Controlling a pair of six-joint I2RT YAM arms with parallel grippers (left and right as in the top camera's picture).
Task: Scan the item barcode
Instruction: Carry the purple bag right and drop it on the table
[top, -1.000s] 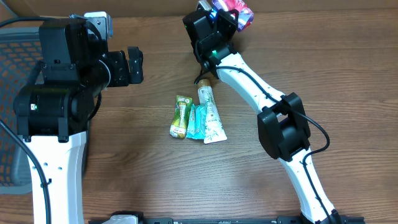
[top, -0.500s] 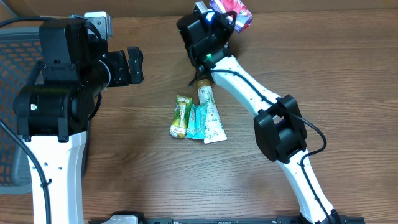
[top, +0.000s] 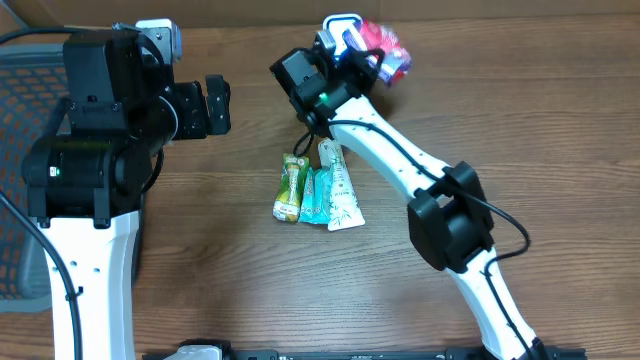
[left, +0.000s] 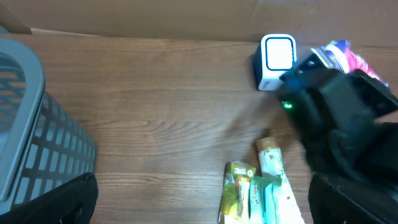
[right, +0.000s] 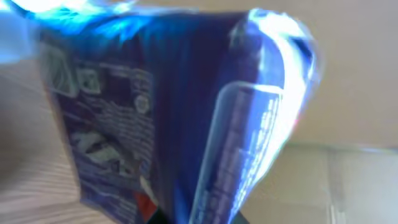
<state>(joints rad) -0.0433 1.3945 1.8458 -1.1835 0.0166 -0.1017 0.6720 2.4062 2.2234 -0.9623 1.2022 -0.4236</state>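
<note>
At the middle of the worktop (top: 560, 150), three sachets (top: 318, 190) are lying untouched. The left pincer (top: 216, 105) is being held wide open and empty. Further back, a blue and pink packet (top: 388, 48) is being gripped by the closed right pincer (top: 362, 52), just beside the scanner (top: 340, 24). The presenting step is probably being done; next, the barcode must be turned to the scanner window. The packet's print is blurred, so no barcode is being made out.
</note>
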